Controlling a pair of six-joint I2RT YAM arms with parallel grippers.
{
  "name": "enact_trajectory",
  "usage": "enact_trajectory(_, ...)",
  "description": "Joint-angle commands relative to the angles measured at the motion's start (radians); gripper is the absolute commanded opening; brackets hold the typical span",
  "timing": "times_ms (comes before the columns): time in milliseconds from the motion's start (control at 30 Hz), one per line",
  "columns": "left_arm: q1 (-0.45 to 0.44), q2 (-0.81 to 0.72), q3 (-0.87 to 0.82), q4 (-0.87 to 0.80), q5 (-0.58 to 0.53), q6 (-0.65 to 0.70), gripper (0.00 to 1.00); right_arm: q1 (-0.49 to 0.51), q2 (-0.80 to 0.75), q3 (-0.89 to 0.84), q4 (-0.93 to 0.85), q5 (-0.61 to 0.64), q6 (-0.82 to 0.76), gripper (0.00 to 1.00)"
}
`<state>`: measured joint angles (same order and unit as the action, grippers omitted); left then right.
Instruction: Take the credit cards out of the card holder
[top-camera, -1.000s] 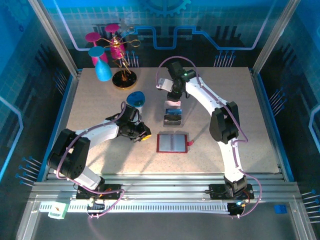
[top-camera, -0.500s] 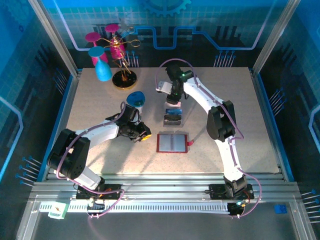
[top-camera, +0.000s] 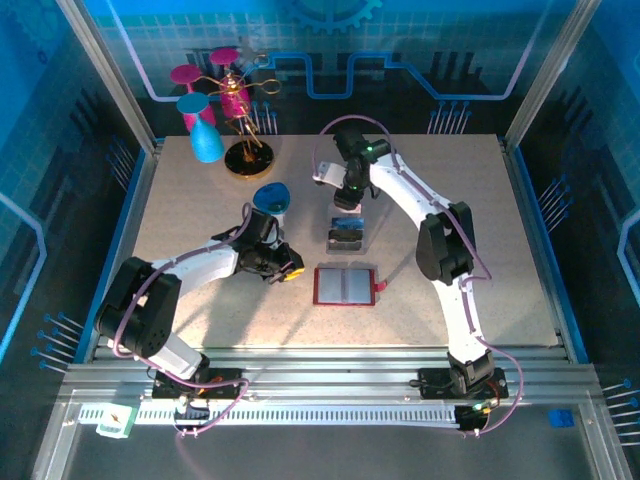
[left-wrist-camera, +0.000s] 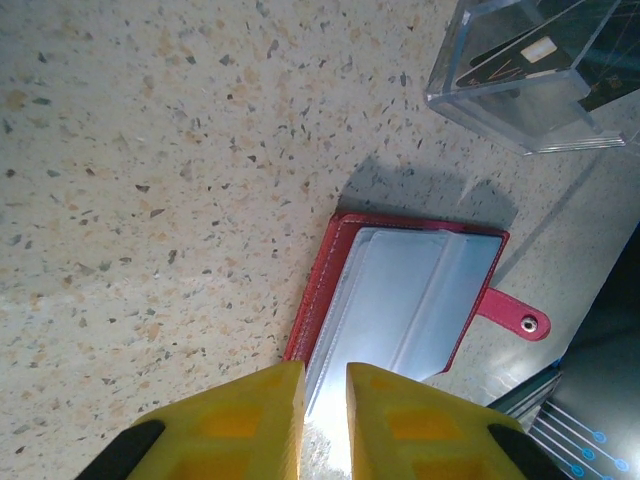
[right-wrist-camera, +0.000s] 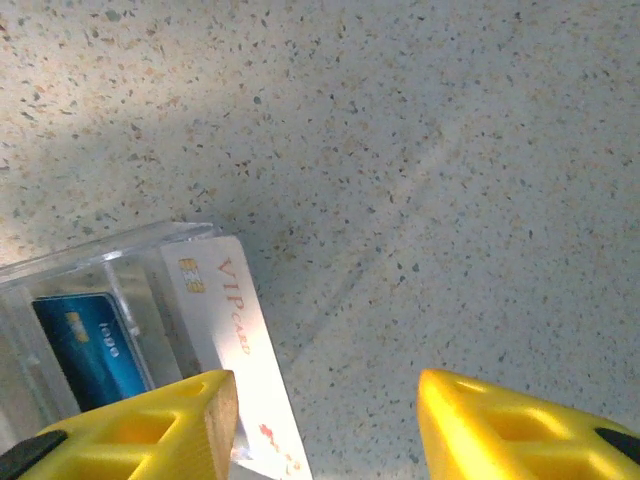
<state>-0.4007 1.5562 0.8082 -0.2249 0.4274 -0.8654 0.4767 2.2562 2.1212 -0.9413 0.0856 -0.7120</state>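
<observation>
- Our left fingers (left-wrist-camera: 270, 415) are nearly closed and empty. Our right fingers (right-wrist-camera: 150, 420) are spread wide and grip nothing.
- The card holder (top-camera: 344, 286) lies open on the counter (top-camera: 180, 210) just ahead of the left fingers, its fold running away from them. We judge the left arm nearer.
- The credit cards (right-wrist-camera: 85, 345) sit in the clear tray (right-wrist-camera: 100, 265) under the right fingers, and the white card (right-wrist-camera: 235, 320) leans over its rim.

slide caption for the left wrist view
Left gripper, jaws nearly shut, at the edge of the open red card holder; clear tray behind.

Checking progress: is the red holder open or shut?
Open: the holder lies spread flat, inside up, tab unsnapped.
</observation>
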Motion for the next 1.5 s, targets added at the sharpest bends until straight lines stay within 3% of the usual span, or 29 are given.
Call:
enact_trajectory(0,-0.015,0.027,0.022,0.012,0.032,0.006,0.19,-0.001,-0.102,-0.03,-0.002,-0.018,0.063,0.51)
enact_trajectory(200,-0.044,0.068,0.048,0.028,0.044,0.002,0.18,0.003,-0.219,-0.156,0.042,-0.048,0.191,0.5)
enact_trajectory(767,-0.11,0.162,0.106,0.035,0.06,0.005,0.16,0.03,-0.587,-0.709,0.281,-0.315,0.876,0.4)
enact_trajectory(1067,-0.118,0.187,0.115,0.005,0.045,0.013,0.14,0.046,-0.631,-0.951,0.415,-0.483,1.214,0.33)
enact_trajectory(1267,-0.124,0.2,0.105,0.007,0.042,0.008,0.11,0.053,-0.617,-1.066,0.505,-0.549,1.365,0.3)
enact_trajectory(1467,-0.132,0.213,0.105,0.001,0.046,0.011,0.09,0.06,-0.541,-1.113,0.599,-0.668,1.413,0.28)
